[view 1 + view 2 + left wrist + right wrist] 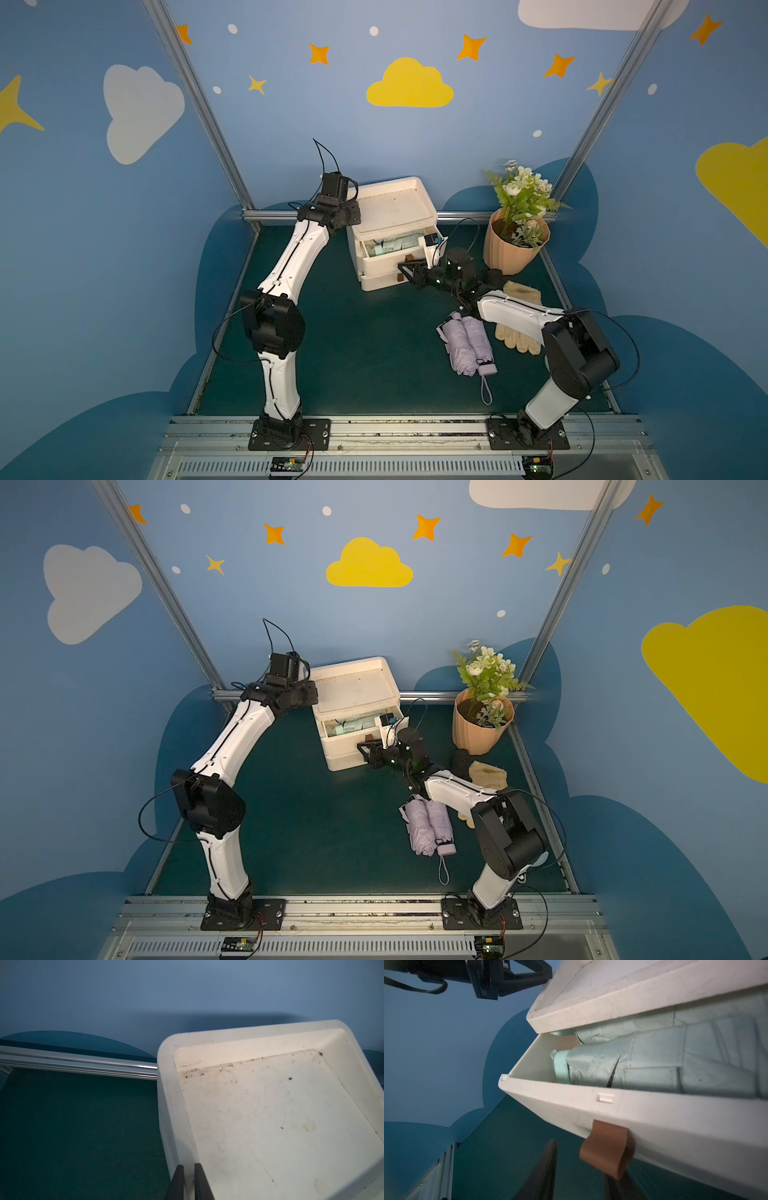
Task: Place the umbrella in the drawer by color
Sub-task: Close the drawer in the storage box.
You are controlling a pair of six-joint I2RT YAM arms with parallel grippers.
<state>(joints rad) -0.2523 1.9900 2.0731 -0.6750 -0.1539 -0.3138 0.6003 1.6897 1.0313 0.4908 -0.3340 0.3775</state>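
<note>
A white drawer cabinet [390, 208] stands at the back middle in both top views. Its top drawer [654, 1126] is pulled out, and a mint green umbrella [654, 1064] lies inside it. A folded lilac umbrella [467, 345] [428, 827] lies on the mat near the right arm. My left gripper [189, 1165] is shut on the cabinet's left rim [166, 1105]. My right gripper [579, 1161] is partly shut at the top drawer's front. The brown loop handle [608, 1147] hangs over one of its fingertips, and the other fingertip [548, 1165] stands apart from the handle.
A potted plant [513, 249] stands right of the cabinet. Beige gloves [519, 336] lie under the right arm beside the lilac umbrella. Aluminium rails [457, 216] border the green mat [353, 353]. A lower drawer [382, 282] is slightly open.
</note>
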